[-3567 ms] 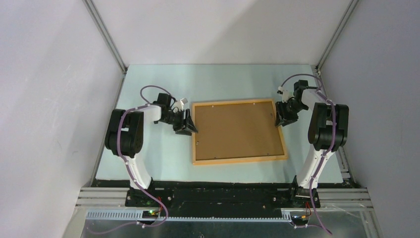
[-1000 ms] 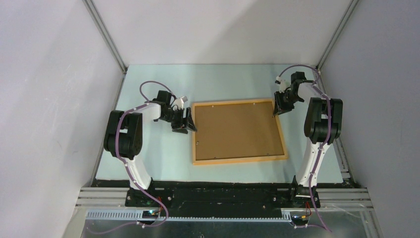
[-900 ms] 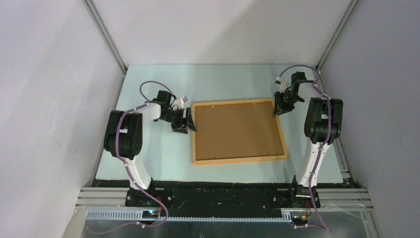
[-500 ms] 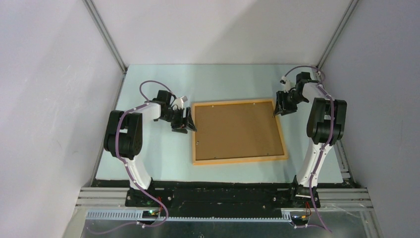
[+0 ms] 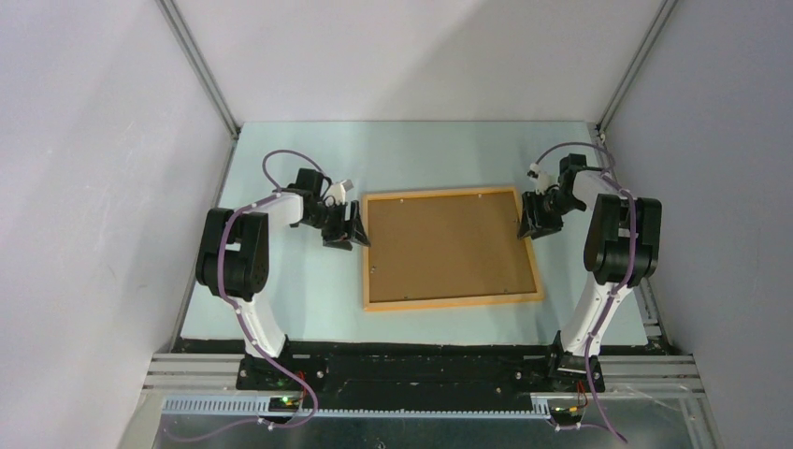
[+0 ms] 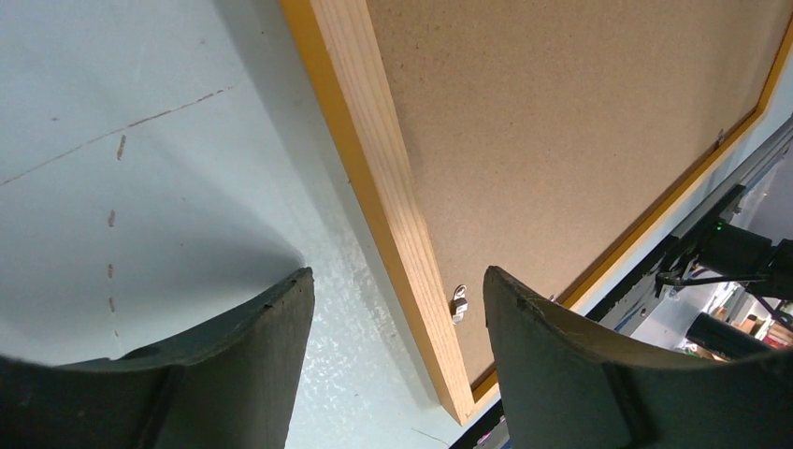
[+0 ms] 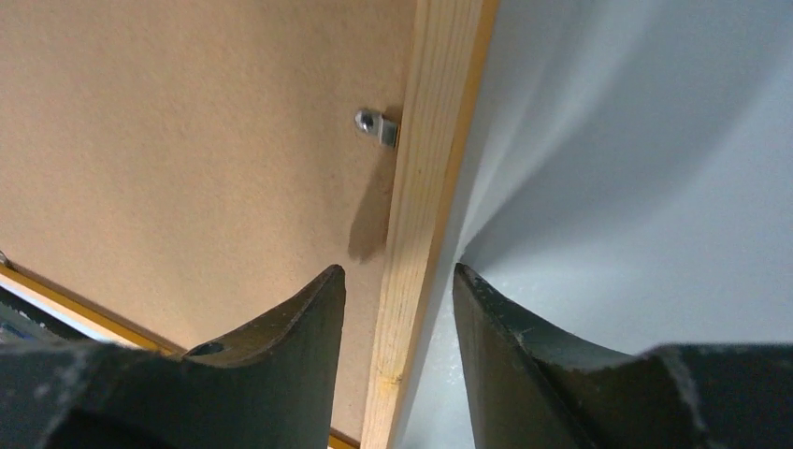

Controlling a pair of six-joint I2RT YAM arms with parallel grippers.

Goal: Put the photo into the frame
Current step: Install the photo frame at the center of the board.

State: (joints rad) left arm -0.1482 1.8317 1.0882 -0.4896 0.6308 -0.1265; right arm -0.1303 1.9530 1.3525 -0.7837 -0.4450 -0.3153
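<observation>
Orange wooden frame [image 5: 454,303] lies back-up mid tabletop [image 5: 411,154]; left gripper [image 5: 353,227] and right gripper [image 5: 531,217] straddle opposite rails, jaws apart, best closed evenly.

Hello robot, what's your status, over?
Left gripper, right gripper: jaws open, straddling opposite frame rails. Frame face down, backing board covers opening. Photo unseen.

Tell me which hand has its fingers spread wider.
The left hand, straddling the frame's left side with wide gaps; the right hand's fingers sit close beside the right side.

brown backing board [image 5: 449,245], pale green table [image 5: 309,150]
</observation>
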